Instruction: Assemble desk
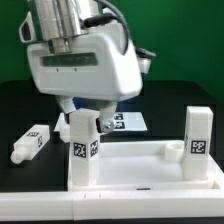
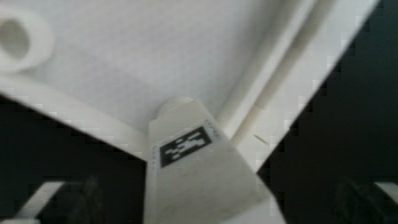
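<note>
The white desk panel (image 1: 135, 165) lies flat at the front with its rim up. Two tagged square legs stand upright in its corners, one at the exterior view's left (image 1: 82, 150) and one at its right (image 1: 198, 135). A third leg (image 1: 30, 143) lies loose on the black table to the left. My gripper (image 1: 83, 112) hangs straight over the left standing leg. In the wrist view the gripper (image 2: 214, 205) straddles that leg (image 2: 196, 165). Dark gaps show between the leg and each finger (image 2: 63, 200), so it is open. The panel (image 2: 143, 70) and a round corner hole (image 2: 15, 40) show beyond.
The marker board (image 1: 128, 122) lies on the table behind the panel, partly hidden by my gripper. The arm's large white body (image 1: 85, 55) blocks much of the rear of the scene. The table is black, with a green wall behind it.
</note>
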Robot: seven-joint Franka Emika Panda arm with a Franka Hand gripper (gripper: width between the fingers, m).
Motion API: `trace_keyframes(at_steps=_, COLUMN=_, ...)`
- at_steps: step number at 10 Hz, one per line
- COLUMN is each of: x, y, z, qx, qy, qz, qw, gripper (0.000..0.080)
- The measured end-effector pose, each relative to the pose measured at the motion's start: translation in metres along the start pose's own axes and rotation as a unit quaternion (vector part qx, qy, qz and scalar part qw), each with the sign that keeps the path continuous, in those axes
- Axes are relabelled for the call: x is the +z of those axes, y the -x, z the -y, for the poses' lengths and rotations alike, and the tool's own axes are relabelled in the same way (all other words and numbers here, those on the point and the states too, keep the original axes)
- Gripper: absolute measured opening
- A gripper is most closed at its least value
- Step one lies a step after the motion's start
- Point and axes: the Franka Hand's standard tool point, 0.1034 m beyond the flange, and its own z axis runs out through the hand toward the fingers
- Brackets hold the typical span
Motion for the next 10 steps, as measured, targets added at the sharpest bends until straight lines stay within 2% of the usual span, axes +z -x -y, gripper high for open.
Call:
trace_keyframes(at_steps=1, x=0.0032, y=0.0008, z=-0.0009, qx=-0.030, qy=0.002, qz=0.002, qw=1.000, gripper=0.0649)
trace_keyframes(at_steps=2, x=0.0031, y=0.0011, z=-0.0002, qx=0.009, qy=-0.001, qz=0.002, qw=1.000, gripper=0.0520)
trace_keyframes(at_steps=3, x=0.0034, y=0.0010, z=-0.0005, qx=0.004, qy=0.000, qz=0.002, qw=1.000, gripper=0.0520)
trace_keyframes(at_steps=4, x=0.0036, y=0.0015, z=0.0001, qx=0.036, qy=-0.001, qz=0.003, qw=0.999, gripper=0.0382)
trace_keyframes(at_steps=5, x=0.0036, y=0.0008, z=-0.0013, qx=0.073, qy=0.000, qz=0.002, qw=0.997, gripper=0.0288)
trace_keyframes(at_steps=8, x=0.0030, y=0.0003, z=-0.0013, qx=0.250, qy=-0.005, qz=0.007, qw=0.968, gripper=0.0288)
trace_keyframes(at_steps=9, x=0.0032, y=0.0001, z=-0.0004, qx=0.335, qy=-0.013, qz=0.014, qw=0.942, gripper=0.0288)
trace_keyframes(at_steps=10, x=0.0045, y=0.0003, z=0.0028, qx=0.434, qy=-0.023, qz=0.021, qw=0.900, gripper=0.0288)
